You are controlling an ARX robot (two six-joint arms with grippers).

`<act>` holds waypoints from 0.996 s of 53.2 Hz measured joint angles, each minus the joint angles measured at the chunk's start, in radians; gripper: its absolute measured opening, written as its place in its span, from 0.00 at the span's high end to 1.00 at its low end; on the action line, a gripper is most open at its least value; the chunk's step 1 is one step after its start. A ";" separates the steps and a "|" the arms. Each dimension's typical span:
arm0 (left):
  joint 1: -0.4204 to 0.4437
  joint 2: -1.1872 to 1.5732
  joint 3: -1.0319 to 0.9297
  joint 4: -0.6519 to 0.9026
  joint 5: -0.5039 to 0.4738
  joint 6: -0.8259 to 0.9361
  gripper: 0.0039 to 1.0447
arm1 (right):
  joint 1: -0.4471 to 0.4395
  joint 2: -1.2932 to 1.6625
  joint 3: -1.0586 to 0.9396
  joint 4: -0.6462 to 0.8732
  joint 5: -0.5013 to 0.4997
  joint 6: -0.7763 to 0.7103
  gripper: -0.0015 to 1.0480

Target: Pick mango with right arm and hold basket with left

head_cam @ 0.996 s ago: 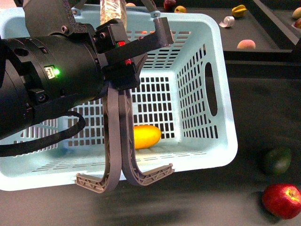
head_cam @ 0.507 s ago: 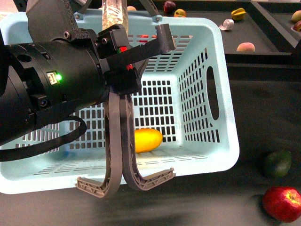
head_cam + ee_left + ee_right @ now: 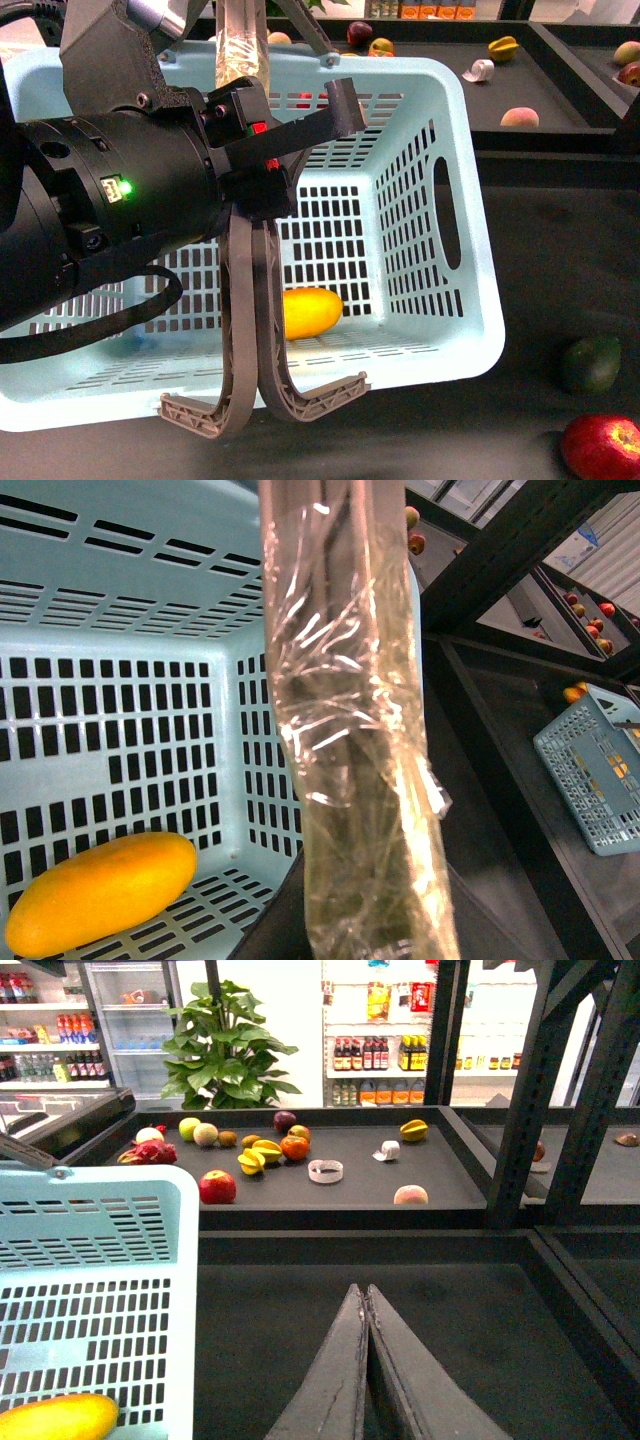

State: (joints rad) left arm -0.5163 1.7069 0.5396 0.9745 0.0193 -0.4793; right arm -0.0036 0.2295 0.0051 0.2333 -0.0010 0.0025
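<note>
Left arm, a bulky black cylinder with a green light [image 3: 100, 200], fills the left side of the front view. Its black angular claw [image 3: 282, 140] is clamped on the two grey-brown curved swing handles [image 3: 248, 300] of the large pale turquoise slotted plastic basket [image 3: 470, 200]. The handles are pulled together at the claw. Basket is over the left part of the dark table [image 3: 560, 260]; can't tell whether it rests on the table or hangs clear.

Smooth bright yellow oval mango [image 3: 312, 312] is inside the basket, on its side against the slotted panel nearest the robot. The handles partly hide it in the front view.

Right claw [image 3: 366, 1290]: two grey fingers pressed tip to tip, gripping nothing, over bare table just beside the basket's outer wall.

Dark green oval fruit [image 3: 590, 362] and red apple [image 3: 603, 447] lie near the table's near right corner, apart from the basket.

Clear-film-wrapped rod [image 3: 360, 730] crosses the left wrist view in front of the basket; can't tell what it is.
</note>
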 joint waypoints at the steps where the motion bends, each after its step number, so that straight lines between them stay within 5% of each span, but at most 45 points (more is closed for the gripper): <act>1: 0.000 0.000 0.000 0.000 0.000 0.000 0.94 | 0.000 -0.003 0.000 -0.003 0.000 0.000 0.98; 11: 0.000 0.000 0.000 0.000 0.000 0.000 0.94 | 0.000 -0.057 0.000 -0.058 0.000 0.000 0.98; 17: 0.000 0.000 0.000 0.000 0.000 0.000 0.94 | 0.000 -0.190 0.000 -0.222 -0.002 -0.001 0.98; 49: -0.001 0.000 0.000 0.000 0.000 -0.002 0.94 | 0.000 -0.224 0.000 -0.232 -0.002 -0.001 0.98; 53: -0.001 0.000 0.000 0.000 0.000 0.000 0.94 | 0.000 -0.224 0.000 -0.232 -0.001 -0.003 0.84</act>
State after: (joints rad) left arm -0.5171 1.7069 0.5396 0.9745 0.0193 -0.4797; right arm -0.0036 0.0055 0.0055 0.0017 -0.0021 -0.0002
